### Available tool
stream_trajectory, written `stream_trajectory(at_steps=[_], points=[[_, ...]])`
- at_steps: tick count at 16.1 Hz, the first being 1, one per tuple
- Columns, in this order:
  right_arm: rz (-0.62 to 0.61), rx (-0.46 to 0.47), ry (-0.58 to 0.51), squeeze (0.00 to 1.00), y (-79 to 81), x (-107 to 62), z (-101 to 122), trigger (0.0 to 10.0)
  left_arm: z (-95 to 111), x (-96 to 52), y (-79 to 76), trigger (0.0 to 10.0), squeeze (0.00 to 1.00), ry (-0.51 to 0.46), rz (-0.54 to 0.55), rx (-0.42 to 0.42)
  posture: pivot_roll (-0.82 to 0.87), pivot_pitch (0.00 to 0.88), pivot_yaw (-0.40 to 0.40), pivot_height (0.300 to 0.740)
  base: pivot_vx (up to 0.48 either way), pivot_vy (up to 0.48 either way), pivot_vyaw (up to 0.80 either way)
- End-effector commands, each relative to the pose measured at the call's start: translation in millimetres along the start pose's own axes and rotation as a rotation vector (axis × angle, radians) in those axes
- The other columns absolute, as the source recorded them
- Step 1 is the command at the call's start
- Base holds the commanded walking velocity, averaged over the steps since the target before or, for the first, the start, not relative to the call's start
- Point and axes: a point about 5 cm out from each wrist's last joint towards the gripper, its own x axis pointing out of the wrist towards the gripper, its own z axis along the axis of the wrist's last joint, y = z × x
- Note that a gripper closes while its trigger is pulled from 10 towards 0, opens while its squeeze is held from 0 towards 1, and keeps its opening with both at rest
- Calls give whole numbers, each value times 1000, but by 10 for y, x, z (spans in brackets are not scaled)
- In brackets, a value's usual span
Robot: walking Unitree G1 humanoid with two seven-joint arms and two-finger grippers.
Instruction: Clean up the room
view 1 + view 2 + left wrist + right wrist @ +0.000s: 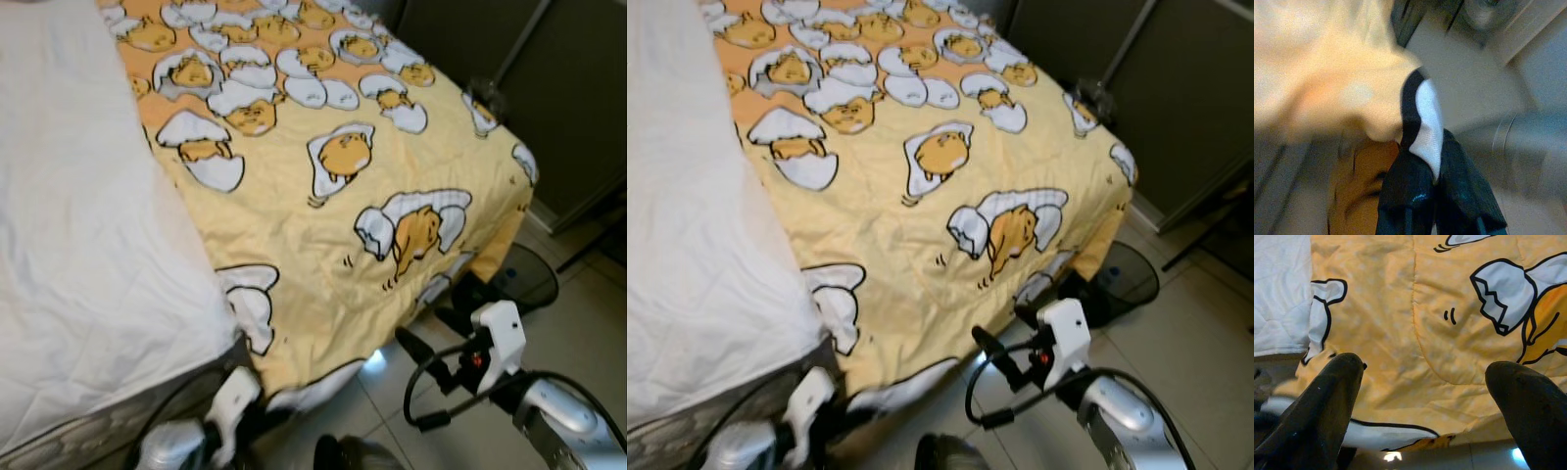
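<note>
Left end effector (1437, 169) is clenched on the bottom edge of the yellow quilt with cartoon eggs (323, 206). Its two black fingers pinch a white bit of the cloth with a black line on it. From the head, this end effector sits low at the near corner of the bed, under the hanging edge of the quilt, by the robot's left side.

Right end effector (1425, 396) is spread wide and holds nothing. Its two fingers point at the quilt, one on each side of a flat yellow part near the hanging edge. It is close to the cloth but not touching it. From the head, it hangs over the pale tiled floor (578, 323), just beside the foot of the bed.

The quilt lies across most of the bed and drops over the foot end. It looks fairly flat, with a few small wrinkles near the edge. Beside it, on the robot's left, is a white padded mattress cover (78, 245) that the quilt does not cover.

I think the bed is only partly made. The quilt probably needs pulling over the white part and smoothing. A dark round fan base (524, 279) stands on the floor by the right corner of the bed's foot end.
</note>
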Motion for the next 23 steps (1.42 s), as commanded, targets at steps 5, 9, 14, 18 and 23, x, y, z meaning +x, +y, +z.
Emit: stream_trajectory(at_steps=[5, 9, 14, 18, 23], points=[[-4, 8, 28, 0, -7, -55, -64, 10000, 230, 56, 7, 10000, 0, -61, 11, 70, -189, 136, -124, 731, -288, 0, 0], [-2, 6, 31, 0, -1, -47, -71, 10000, 351, 110, -37, 10000, 0, -75, 11, 74, -189, 136, -124, 731, 0, 0, 0], [8, 6, 37, 0, 21, -51, -89, 10000, 462, 165, -72, 10000, 0, -84, 19, 106, -192, 139, -124, 731, 0, 0, 0], [10, 2, 41, 0, 29, -58, -97, 10000, 485, 260, -141, 10000, 47, -60, 9, 85, -197, 138, -121, 731, 0, 0, 0], [17, 1, 48, 0, 62, -81, -127, 10000, 436, 273, -315, 10000, 1000, -78, -88, -80, -200, 138, -114, 731, 0, 0, 0]])
